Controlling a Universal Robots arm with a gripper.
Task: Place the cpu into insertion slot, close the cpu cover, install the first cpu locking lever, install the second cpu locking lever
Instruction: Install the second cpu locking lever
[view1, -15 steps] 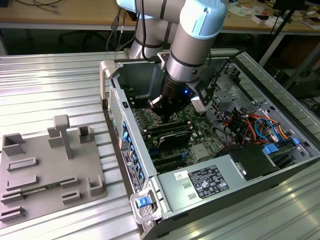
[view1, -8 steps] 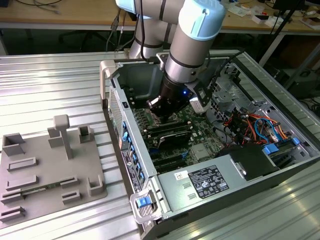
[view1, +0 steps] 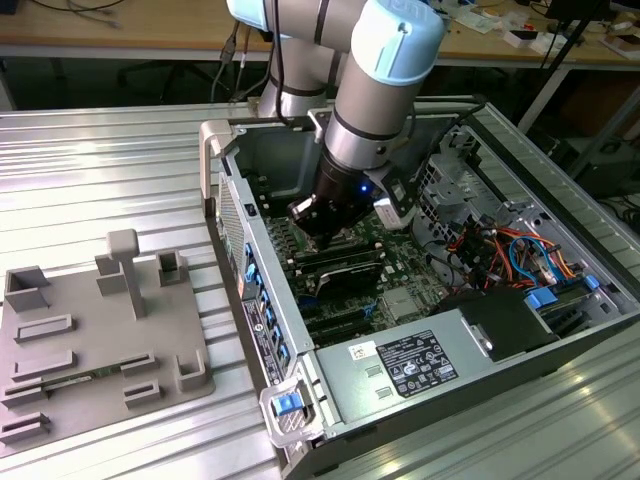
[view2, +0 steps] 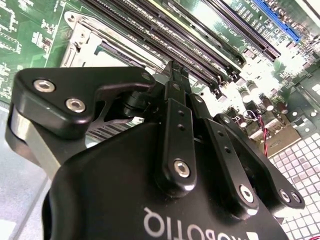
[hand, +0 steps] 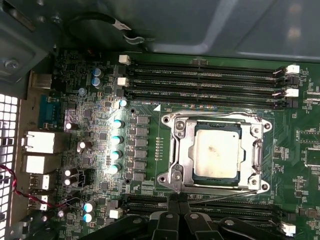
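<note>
In the first wrist view the silvery cpu (hand: 216, 150) lies flat in the insertion slot (hand: 170, 176) on the green motherboard. The silver cpu cover (hand: 182, 145) is folded down around it, and the chip shows through its window. Thin wire levers run along two opposite sides of the socket (hand: 225, 192) (hand: 215, 116). My gripper (hand: 177, 201) hangs just off the socket's corner by one lever's end, its black fingers (view2: 172, 87) pressed together and shut. I cannot tell whether they touch the lever. In the exterior view the gripper (view1: 318, 222) is low inside the open computer case.
Long black memory slots (hand: 205, 75) flank the socket on both sides. Capacitors (hand: 116, 145) stand beside it. The case walls (view1: 230, 200) ring the board, with orange and blue cables (view1: 510, 250) and a power supply (view1: 420, 365) nearby. A grey fixture plate (view1: 100, 340) lies on the table.
</note>
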